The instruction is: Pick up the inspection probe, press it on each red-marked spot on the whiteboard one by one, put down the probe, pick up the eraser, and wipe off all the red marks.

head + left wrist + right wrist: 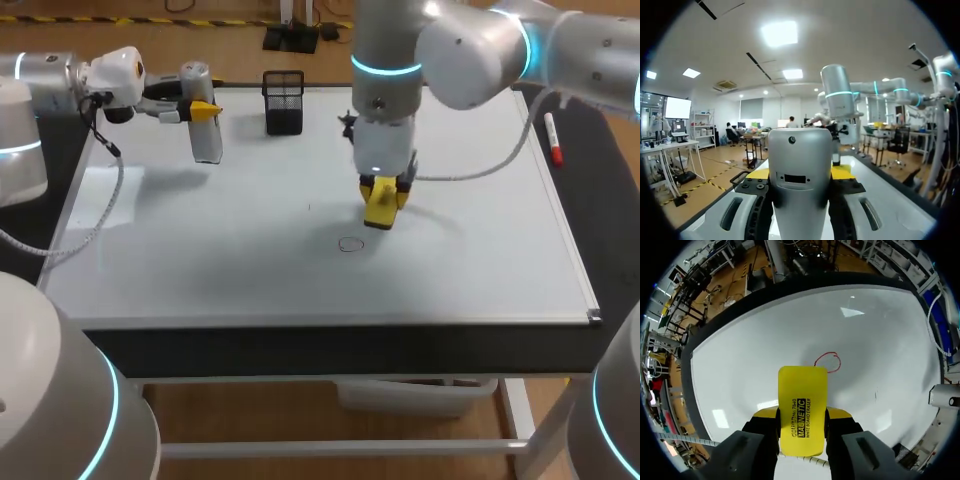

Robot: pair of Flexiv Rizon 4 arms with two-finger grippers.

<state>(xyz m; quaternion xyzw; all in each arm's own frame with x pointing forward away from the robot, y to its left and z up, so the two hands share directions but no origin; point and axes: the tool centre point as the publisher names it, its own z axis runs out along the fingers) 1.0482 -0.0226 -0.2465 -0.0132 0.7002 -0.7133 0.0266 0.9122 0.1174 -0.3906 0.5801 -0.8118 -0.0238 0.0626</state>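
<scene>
My right gripper [385, 192] hangs over the middle of the whiteboard [200, 260], shut on a yellow eraser [382, 207] that points down at the board. In the right wrist view the eraser [802, 407] sits between the fingers, and a small red loop mark [828, 361] lies on the board just ahead of its front edge. The same mark [350, 244] shows a little in front of the eraser in the head view. At the board's far left, my left gripper [203, 108] is shut on the silver inspection probe [206, 135], held above the surface. The probe [800, 175] stands in the lower middle of the left wrist view.
A black mesh holder [284, 102] stands at the back edge of the board. A red marker [552, 138] lies on the dark table beside the board's right edge. The whiteboard's metal frame [590, 315] runs along the front right.
</scene>
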